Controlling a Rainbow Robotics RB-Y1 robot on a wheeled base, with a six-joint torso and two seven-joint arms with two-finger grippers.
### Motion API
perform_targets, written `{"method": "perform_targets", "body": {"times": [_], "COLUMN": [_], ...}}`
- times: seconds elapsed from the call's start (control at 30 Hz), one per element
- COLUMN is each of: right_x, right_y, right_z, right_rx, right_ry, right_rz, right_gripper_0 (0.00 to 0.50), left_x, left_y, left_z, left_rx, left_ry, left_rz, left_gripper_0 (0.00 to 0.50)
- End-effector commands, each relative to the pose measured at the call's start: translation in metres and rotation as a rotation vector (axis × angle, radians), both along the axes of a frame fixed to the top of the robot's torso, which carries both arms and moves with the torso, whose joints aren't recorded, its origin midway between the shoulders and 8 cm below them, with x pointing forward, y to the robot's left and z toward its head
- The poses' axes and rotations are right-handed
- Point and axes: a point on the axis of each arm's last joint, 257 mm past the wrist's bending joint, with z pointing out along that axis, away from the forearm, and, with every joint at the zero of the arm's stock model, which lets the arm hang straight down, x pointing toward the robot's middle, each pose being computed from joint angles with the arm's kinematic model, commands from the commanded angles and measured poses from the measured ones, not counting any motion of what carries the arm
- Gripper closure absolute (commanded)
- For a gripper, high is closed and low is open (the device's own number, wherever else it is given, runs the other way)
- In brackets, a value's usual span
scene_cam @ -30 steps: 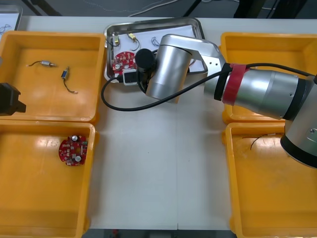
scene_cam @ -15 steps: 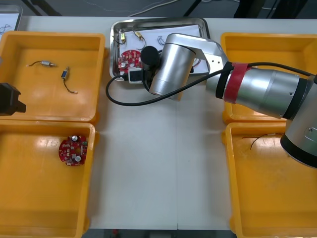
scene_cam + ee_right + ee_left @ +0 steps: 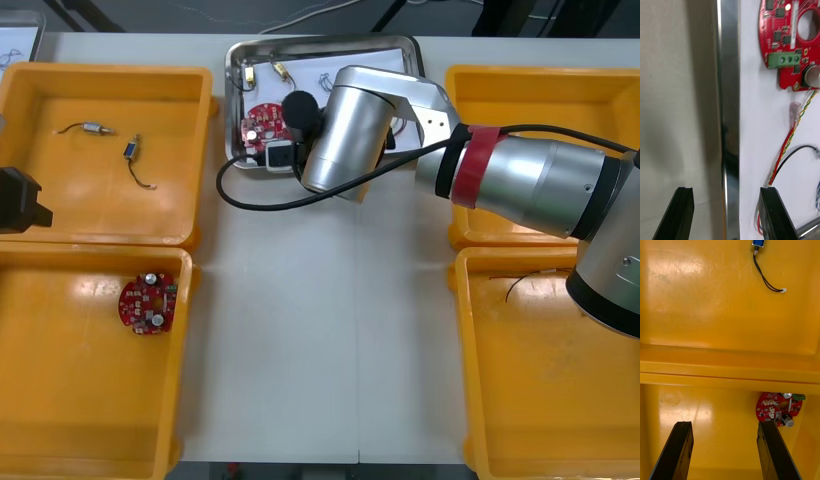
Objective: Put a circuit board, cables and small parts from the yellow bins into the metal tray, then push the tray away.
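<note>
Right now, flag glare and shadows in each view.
Front view: glints along the metal tray's rim, pale sheen in the near left yellow bin. Right wrist view: bright streak down that rim, dark shadow near the right gripper's open fingers. Left wrist view: glare patches on the bin floors beyond the left gripper.

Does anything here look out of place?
Nothing spilled: circuit board and cables lie inside the metal tray. Only oddity: the open right gripper straddles the tray's rim, one finger over the table, one inside. The left gripper hovers over the left yellow bins.
</note>
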Motion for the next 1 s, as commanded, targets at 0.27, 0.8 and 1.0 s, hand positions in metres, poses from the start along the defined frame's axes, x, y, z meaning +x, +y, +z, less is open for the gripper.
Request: {"method": "perform_targets", "body": {"times": [0.27,0.8,1.0], "right_x": [-0.035,-0.117,-0.148], "right_y": [0.000,-0.081,-0.116], "right_z": [0.051,0.078,0.083], "right_rx": [0.060,0.276,0.401], "right_ry": [0.029,0.119,0.207], "right_rz": [-0.052,-0.402,-0.558], "right_gripper_0": [0.000,0.000,0.000], "left_x": [0.000,0.000,0.000], "left_y": [-0.002,-0.002,-0.002], "left_z": [0.008,0.008,0.008], "left_rx": [-0.061,-0.061,-0.061], "left_ry": [-0.041,-0.041,-0.041], "left_rz": [0.078,0.078,0.078], "left_gripper_0": [0.000,0.000,0.000]}}
